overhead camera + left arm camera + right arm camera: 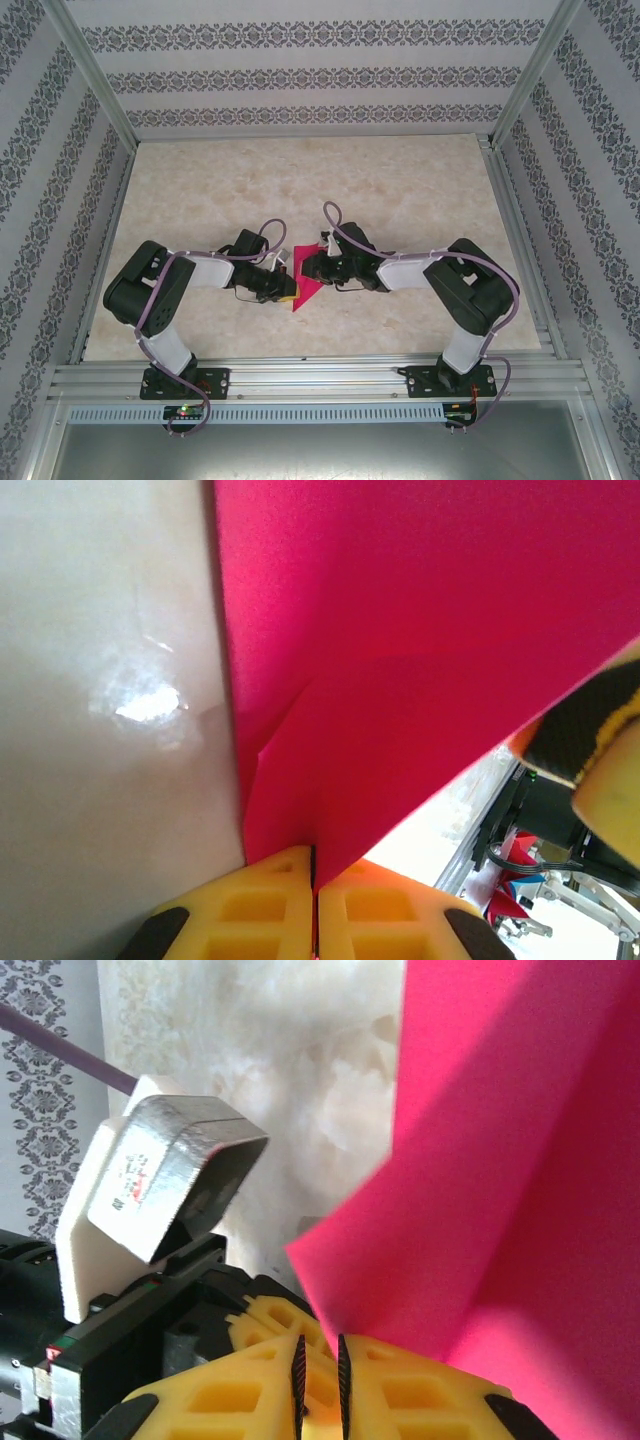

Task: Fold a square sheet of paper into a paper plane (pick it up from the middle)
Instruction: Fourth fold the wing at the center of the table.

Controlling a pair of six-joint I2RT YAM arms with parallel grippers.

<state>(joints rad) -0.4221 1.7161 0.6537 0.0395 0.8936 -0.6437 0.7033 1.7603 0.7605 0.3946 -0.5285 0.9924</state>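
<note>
Yellow fingers [270, 910] of the left gripper [313, 865] press flush together at the bottom of the left wrist view, clenched on the lower edge of the sheet of paper [420, 630], which rises from their seam as a magenta wall with one slanting crease. From the right wrist, the same sheet [520, 1160] comes down to the tips of the right gripper [320, 1350]. A thin slit shows between its pads, and I cannot tell whether the paper is pinched there or only touching. From above, the paper [303, 297] sits between the two grippers over the middle of the table [300, 180], toward its near side. Its long axis runs roughly near to far, and a narrow tip points at the arm bases. Both arms hold their elbows out wide and fold their forearms inward, so the left gripper [285, 290] and right gripper [310, 266] meet nose to nose. Most of the sheet is covered by the wrists there, and its outline is cut off in both close views.
</note>
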